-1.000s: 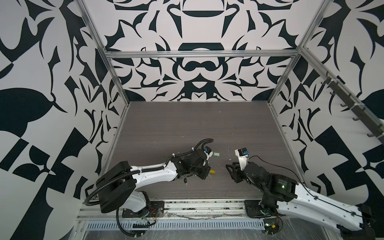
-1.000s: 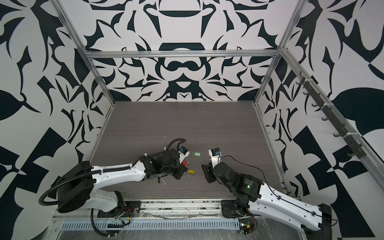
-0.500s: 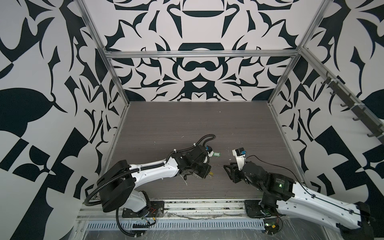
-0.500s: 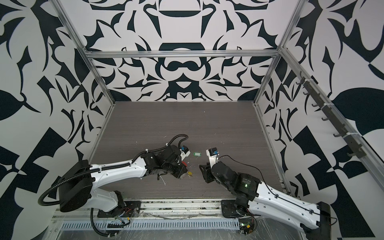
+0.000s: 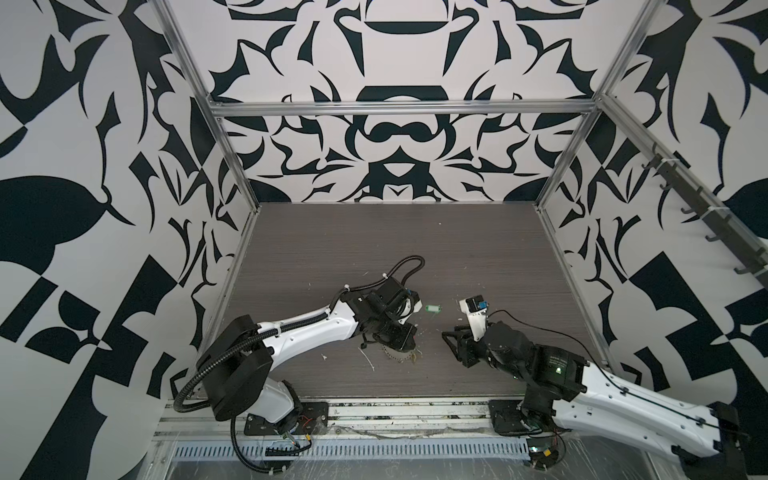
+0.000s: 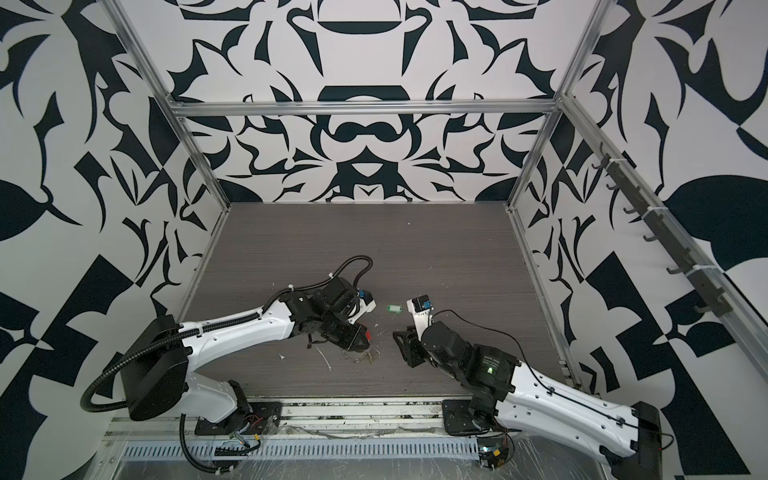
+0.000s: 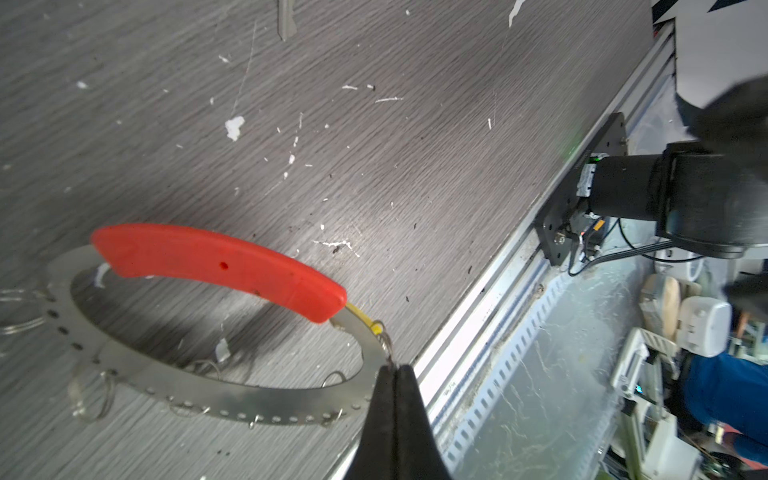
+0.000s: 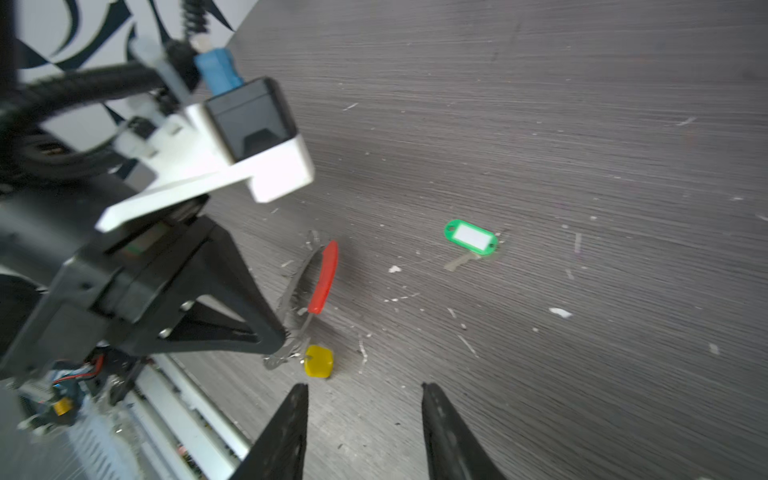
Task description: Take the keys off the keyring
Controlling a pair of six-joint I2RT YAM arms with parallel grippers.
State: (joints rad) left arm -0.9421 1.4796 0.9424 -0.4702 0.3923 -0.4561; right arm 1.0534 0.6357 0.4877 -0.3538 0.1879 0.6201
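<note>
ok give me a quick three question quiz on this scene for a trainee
1. True or false: the green tag lies apart from the ring.
2. Left tool or right tool: which grips the ring? A left B right C neither
3. Fill in: the curved strip along the ring is coloured ____.
Key: 1 true; 2 A; 3 red.

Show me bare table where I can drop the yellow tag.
Bare: the whole back half of the table, from the green tag to the rear wall. Crowded: the front middle, around the keyring and yellow tag.
</note>
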